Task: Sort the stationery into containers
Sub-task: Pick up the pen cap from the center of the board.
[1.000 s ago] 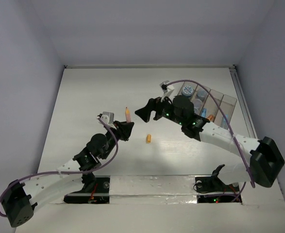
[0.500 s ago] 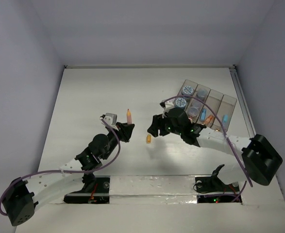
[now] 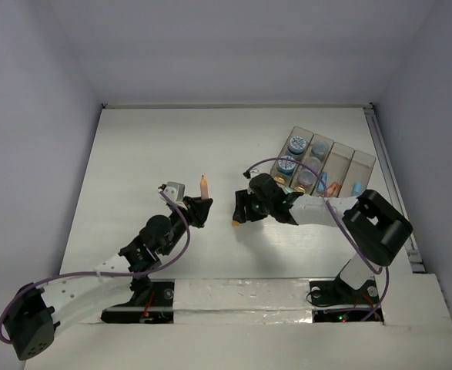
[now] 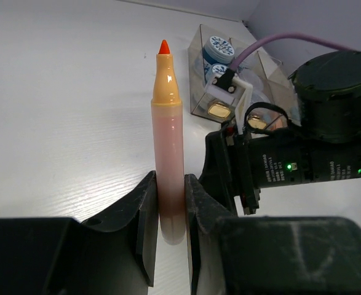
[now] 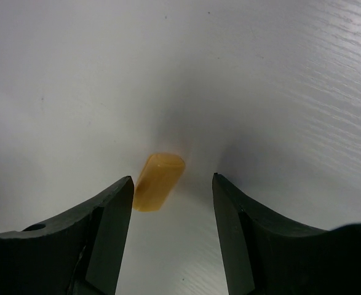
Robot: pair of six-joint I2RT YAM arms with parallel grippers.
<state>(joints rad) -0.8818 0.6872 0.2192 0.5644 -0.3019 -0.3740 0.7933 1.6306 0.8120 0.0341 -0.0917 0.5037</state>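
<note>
On the white bench [image 3: 133, 154], the left pincer [image 4: 170, 203] is clamped on a slim orange felt-tip marker [image 4: 168, 153] — upright, tip exposed. The right pincer [image 5: 172, 184] stands parted astride a short orange capsule-like stick [image 5: 158, 182] lying mid-bench — left of the clear four-compartment plastic organiser box [image 3: 363, 162].
</note>
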